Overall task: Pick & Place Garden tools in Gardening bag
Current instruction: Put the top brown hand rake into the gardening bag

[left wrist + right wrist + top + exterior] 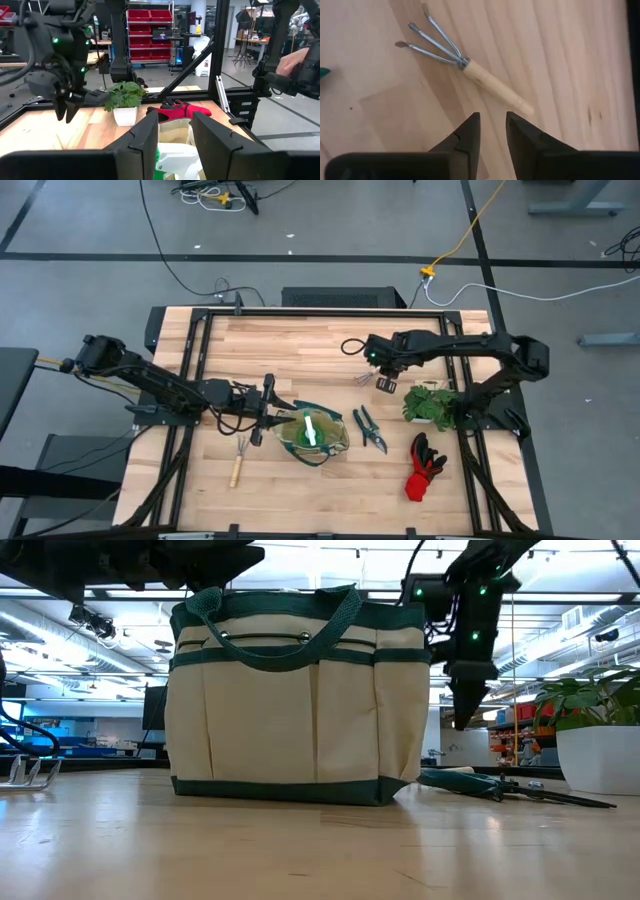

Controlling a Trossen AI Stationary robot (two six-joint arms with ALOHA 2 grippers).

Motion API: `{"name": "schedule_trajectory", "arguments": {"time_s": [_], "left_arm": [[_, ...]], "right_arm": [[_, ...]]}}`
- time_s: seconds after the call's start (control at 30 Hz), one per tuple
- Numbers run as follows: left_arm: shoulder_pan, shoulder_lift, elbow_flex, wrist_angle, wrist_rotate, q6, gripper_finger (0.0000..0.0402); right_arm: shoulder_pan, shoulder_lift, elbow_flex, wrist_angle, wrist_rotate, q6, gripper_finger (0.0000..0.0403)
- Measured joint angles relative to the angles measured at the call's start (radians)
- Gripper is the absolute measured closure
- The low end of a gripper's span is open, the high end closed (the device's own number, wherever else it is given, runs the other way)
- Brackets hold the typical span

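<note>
At the table's middle the bag (318, 438) is found, with the spray bottle (310, 430) already inside. Four tools are left out: the gloves (424, 466) and shears (370, 429) to its right, one rake (239, 462) to its left, another rake (465, 65) behind. The left gripper (268, 412) hangs over the bag's rim, fingers parted and empty. The right gripper (492, 131) is poised above the far rake, slightly parted, empty. The far rake's tines and handle are shown clearly only by the right wrist view.
</note>
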Motion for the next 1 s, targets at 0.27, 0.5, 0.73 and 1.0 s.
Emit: {"name": "schedule_trajectory", "arguments": {"time_s": [0.27, 0.5, 0.73, 1.0], "left_arm": [[0.000, 0.000, 0.000, 0.013, 0.000, 0.072, 0.0275], [0.000, 0.001, 0.000, 0.009, 0.022, 0.051, 0.0275], [0.000, 0.000, 0.000, 0.000, 0.042, 0.049, 0.0275], [0.000, 0.000, 0.000, -0.014, 0.042, 0.049, 0.0275]], "right_arm": [[-0.003, 0.087, 0.000, 0.063, 0.009, -0.111, 0.0254], [-0.004, 0.135, 0.000, 0.124, 0.044, -0.181, 0.0233], [-0.016, 0.179, 0.000, 0.138, 0.043, -0.235, 0.0236], [-0.056, 0.207, 0.001, 0.146, 0.005, -0.243, 0.0236]]}}
